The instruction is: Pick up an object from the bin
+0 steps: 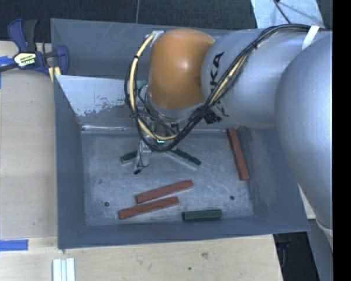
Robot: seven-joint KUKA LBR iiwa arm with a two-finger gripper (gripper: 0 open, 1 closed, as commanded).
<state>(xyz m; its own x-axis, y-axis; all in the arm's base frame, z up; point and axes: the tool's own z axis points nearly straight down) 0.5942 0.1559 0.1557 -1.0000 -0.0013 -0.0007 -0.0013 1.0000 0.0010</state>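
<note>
My gripper (140, 164) hangs low over the middle of the bin floor, under the orange wrist cover. A thin dark green stick (128, 156) lies just to its left, touching or nearly touching it. Another dark green stick (185, 157) lies to its right, partly under the wrist. Nothing shows in the gripper. In front of it lie two reddish-brown sticks, one nearer (164, 191) and one further forward (148, 207).
A short dark green block (202, 215) rests by the front wall. A third reddish-brown stick (238, 154) lies along the right wall. The arm and its cables cover the back right of the bin.
</note>
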